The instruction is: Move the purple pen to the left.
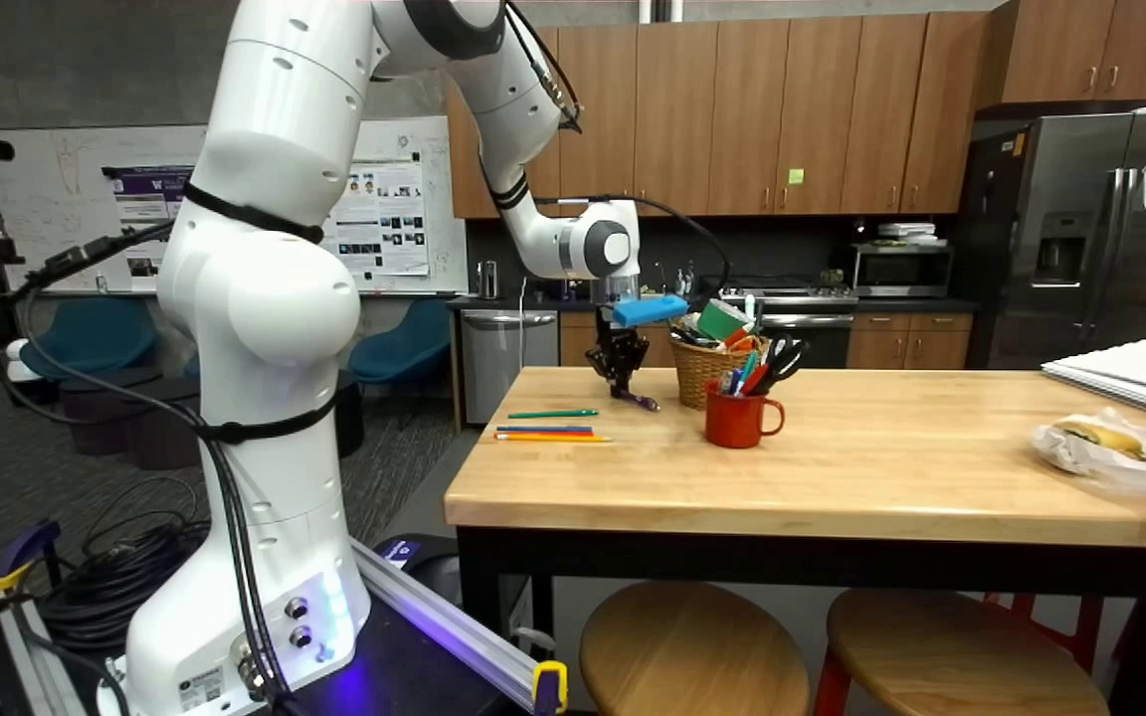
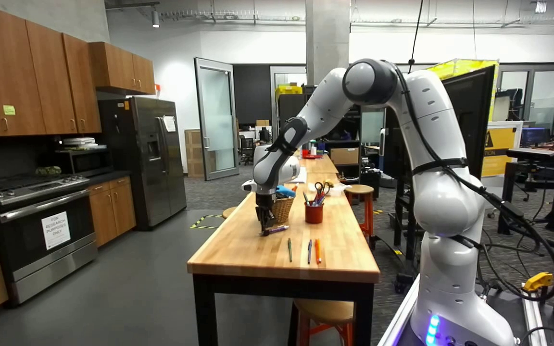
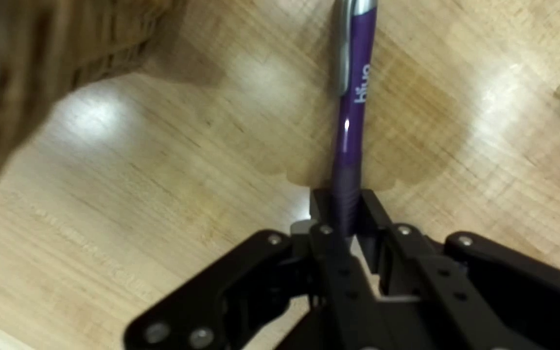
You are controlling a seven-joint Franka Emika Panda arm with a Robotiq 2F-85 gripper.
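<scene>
The purple pen (image 3: 355, 104) runs up from between my fingertips in the wrist view, with its silver clip end at the top edge. My gripper (image 3: 346, 209) is shut on the dark grip part of the pen, with one finger on each side. In both exterior views the gripper (image 1: 621, 386) points down at the table beside the basket, and the pen (image 1: 642, 402) sticks out from it, low over the wood. The pen also shows in an exterior view (image 2: 278, 229). I cannot tell whether it touches the tabletop. The fingers hide its gripped end.
A wicker basket (image 1: 694, 376) full of things stands close beside the gripper, and it fills the upper left of the wrist view (image 3: 51, 53). A red mug (image 1: 734, 423) with pens and scissors stands nearby. A green pen (image 2: 290, 250), a blue pen (image 2: 309, 251) and an orange pen (image 2: 318, 251) lie on the table.
</scene>
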